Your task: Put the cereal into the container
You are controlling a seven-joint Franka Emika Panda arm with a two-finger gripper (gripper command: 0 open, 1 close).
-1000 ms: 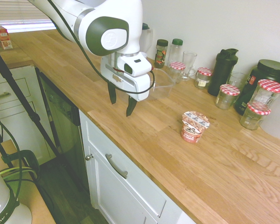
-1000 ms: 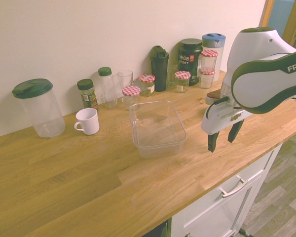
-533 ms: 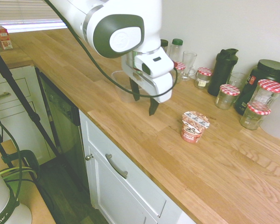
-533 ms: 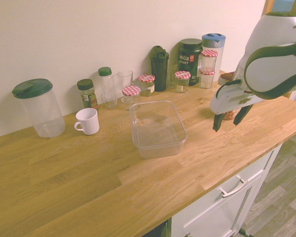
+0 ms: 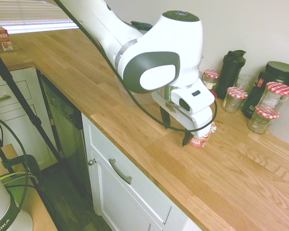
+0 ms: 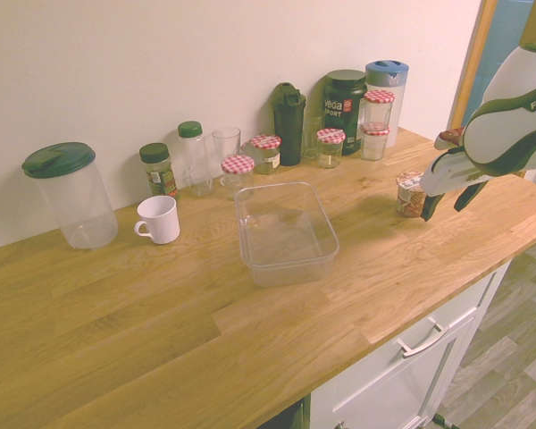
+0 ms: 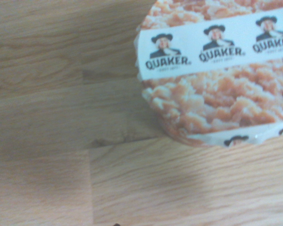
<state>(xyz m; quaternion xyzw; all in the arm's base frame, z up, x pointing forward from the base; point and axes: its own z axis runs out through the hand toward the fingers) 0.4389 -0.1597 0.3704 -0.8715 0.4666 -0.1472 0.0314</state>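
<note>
The white arm has swung along the wooden worktop, away from the clear plastic container at mid-counter, and now the gripper hangs just beside the Quaker cereal cup, fingers spread wide, holding nothing. So the approach is nearly done; the grasp looks next. The cup stands upright about halfway back on the counter, well apart from the container. Glass jars with red-checked lids and a white mug line the wall side.
</note>
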